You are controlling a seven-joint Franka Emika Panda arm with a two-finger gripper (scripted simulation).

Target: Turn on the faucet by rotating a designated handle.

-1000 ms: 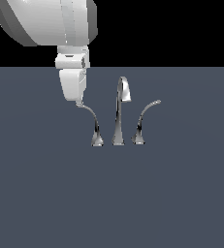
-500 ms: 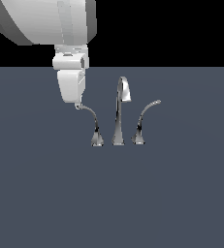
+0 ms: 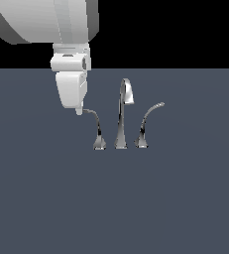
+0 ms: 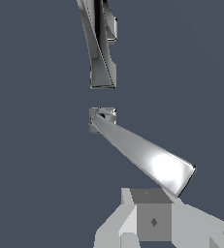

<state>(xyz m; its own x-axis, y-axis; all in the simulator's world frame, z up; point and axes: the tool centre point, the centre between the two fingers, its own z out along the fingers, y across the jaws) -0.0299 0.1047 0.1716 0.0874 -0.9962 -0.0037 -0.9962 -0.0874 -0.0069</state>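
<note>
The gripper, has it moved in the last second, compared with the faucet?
Yes, slightly. The gripper has shifted toward the exterior view's left, measured against the spout, and sits at the handle tip.

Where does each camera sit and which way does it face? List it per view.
Exterior view: off the arm, level with the scene, facing the faucet side-on across the grey surface; the arm's white link and gripper hang over the handle tip.
Wrist view: on the wrist, looking down along the fingers at the handle and spout; only the grey finger parts show.
Shared: both show the handle, the spout and the gripper by the handle's tip.
</note>
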